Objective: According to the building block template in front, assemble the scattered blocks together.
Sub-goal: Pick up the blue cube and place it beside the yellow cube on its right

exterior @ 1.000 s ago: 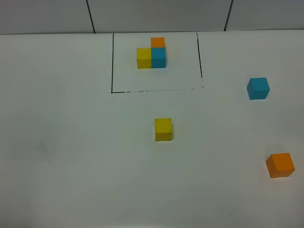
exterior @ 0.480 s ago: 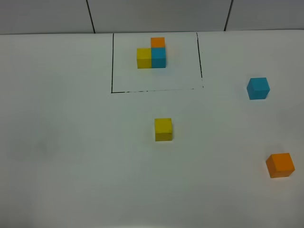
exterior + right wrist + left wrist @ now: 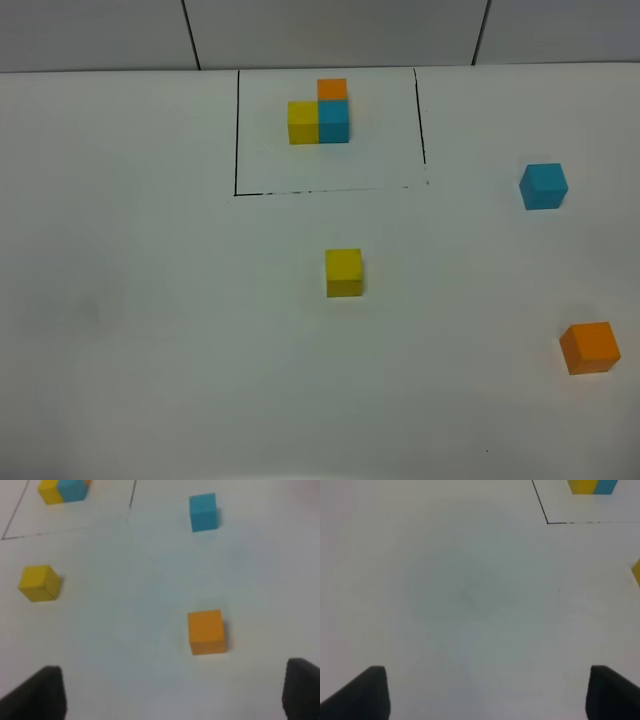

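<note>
Overhead, the building block template (image 3: 320, 112) sat at twelve o'clock. From the yellow cube (image 3: 343, 272), the blue cube (image 3: 543, 186) lay at two and the orange cube (image 3: 589, 347) at about four. The left gripper (image 3: 485, 695) and the right gripper (image 3: 167, 692) gaped wide, holding nothing.

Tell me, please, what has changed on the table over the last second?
Nothing visibly changed. The yellow cube, blue cube and orange cube lie apart where they were, and the template sits untouched in its frame. The left gripper and right gripper are open and empty, and neither shows in the high view.
</note>
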